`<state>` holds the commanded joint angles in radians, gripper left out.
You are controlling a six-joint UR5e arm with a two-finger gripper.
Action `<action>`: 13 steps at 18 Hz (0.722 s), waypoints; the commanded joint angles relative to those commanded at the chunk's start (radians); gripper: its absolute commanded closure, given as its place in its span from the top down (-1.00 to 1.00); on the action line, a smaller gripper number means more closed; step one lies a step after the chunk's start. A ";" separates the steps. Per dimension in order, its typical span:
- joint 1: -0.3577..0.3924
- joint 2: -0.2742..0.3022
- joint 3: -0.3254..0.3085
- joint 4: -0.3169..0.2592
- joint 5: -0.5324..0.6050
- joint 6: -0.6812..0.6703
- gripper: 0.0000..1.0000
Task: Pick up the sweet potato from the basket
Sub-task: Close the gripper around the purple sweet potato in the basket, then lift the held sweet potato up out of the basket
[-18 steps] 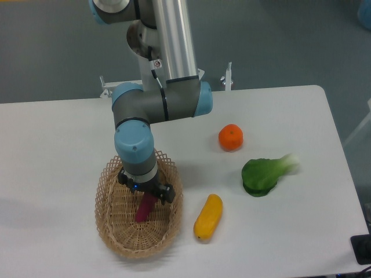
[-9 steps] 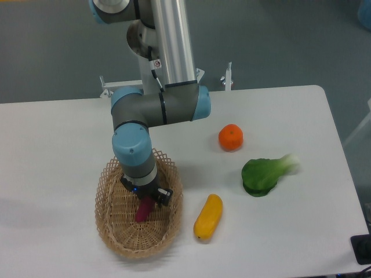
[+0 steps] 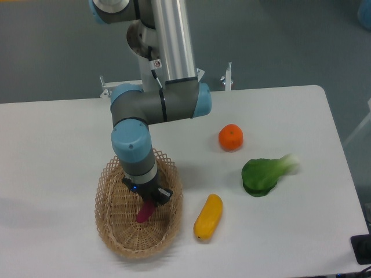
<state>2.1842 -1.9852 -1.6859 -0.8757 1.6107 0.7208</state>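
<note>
My fingers (image 3: 148,200) reach down into the basket (image 3: 113,229) at the lower left of the frame, and they are closed on the upper end of the sweet potato (image 3: 144,212). The tuber hangs tilted from my grip, its lower end pointing down-left over the basket's woven floor; I cannot tell whether that tip touches the wicker. My own wrist covers the basket's upper rim, and the lattice wall stands close on either side of my grip.

Just right of the basket, on the white bench (image 3: 58,133), lies a yellow vegetable (image 3: 208,216), slanted, near the rim but apart from it. Further right sits a leafy green vegetable (image 3: 262,174), its pale stalk end blurred. An orange (image 3: 231,137) rests above those two, near the centre of the frame, well apart from the basket.
</note>
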 joint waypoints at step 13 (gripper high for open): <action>0.371 0.169 0.113 -0.317 -0.091 0.504 -0.43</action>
<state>2.5553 -1.8162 -1.5724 -1.1932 1.5202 1.2252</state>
